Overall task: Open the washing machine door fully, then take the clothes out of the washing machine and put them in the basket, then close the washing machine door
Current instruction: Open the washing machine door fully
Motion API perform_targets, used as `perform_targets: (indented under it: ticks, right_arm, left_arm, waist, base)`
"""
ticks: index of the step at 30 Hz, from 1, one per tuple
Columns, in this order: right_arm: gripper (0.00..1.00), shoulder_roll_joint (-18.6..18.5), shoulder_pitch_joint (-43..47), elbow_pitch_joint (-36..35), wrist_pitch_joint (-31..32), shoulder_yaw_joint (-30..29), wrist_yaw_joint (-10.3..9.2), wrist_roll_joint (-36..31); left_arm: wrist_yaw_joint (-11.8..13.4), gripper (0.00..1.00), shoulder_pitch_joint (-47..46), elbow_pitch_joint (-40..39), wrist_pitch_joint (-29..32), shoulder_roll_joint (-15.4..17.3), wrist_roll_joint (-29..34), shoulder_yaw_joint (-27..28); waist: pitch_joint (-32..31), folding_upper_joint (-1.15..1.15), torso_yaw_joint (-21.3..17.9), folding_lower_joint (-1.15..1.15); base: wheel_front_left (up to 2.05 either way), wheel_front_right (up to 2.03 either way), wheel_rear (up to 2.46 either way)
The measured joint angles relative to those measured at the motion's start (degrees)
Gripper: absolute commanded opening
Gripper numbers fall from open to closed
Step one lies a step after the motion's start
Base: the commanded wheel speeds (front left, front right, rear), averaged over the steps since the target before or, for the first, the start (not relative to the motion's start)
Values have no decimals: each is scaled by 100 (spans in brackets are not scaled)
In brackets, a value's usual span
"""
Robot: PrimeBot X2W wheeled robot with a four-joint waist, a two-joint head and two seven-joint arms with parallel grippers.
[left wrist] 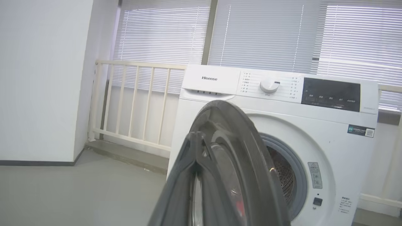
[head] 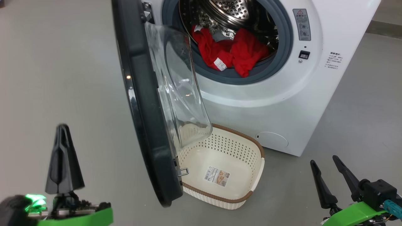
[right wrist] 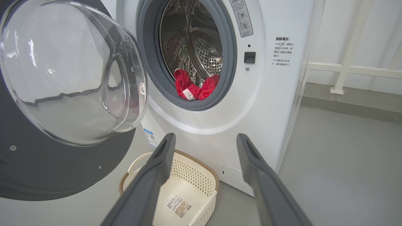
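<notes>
A boxy white washing machine with smooth enamelled sides stands on a matt grey floor. Its round door is swung out towards the viewer and seen almost edge-on: a wide glossy black rim, with a clear glass bowl bulging from its right face. Behind it, a thick grey rubber seal rings the opening of a shiny steel drum dotted with small holes.

The clothes, soft crumpled bright red fabric with a small white label, lie at the near bottom of the drum, one fold hanging over the seal.

The basket sits on the floor just in front of the machine, below the opening and to the right of the door. It is a cream plastic rounded rectangle with perforated walls, a brown woven-look rim and a paper label on its smooth bottom.

At near left, the left gripper has its two long dark tapering fingers pressed together into a single point, holding nothing, apart from the door. At near right, the right gripper has its fingers spread apart over the floor, holding nothing.
</notes>
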Motion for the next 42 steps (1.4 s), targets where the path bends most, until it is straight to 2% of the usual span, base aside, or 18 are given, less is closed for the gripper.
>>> perform_targets:
  ticks: [5,8,12,17,23,30,42]
  right_arm:
    - [100,-1,0,-2,1,5,0,-10]
    - [100,0,0,-4,0,9,0,-10]
    - [100,-2,0,-4,0,20,0,-10]
    - [100,-7,0,-4,0,64,0,-10]
    - [100,-9,0,-9,0,76,0,-10]
    - [100,-13,-4,-10,0,113,0,-11]
    - [100,-15,-10,-40,0,92,0,-57]
  left_arm:
    - [-34,0,-21,-1133,-1,2,-67,-609]
    - [-179,0,26,-1259,-3,4,-85,-1322]
    - [-286,0,183,-1023,-3,13,-162,-2135]
    - [-434,0,336,-55,1,41,-404,-2699]
    - [-587,0,226,977,1,45,-573,-2771]
    - [-592,0,-158,1720,1,42,-873,-2616]
    - [-534,0,-335,2130,2,-4,-892,-2223]
  waist:
    - [-14,0,-32,0]
    - [-29,0,-51,0]
    - [-25,0,-62,0]
    - [-28,0,-80,0]
    - [1,0,-80,0]
    - [63,0,-133,0]
    - [182,0,-186,0]
  base:
    - [0,0,0]
    - [0,0,0]
    - [0,0,0]
    - [0,0,0]
    - [0,0,0]
    - [0,0,0]
    - [0,0,0]
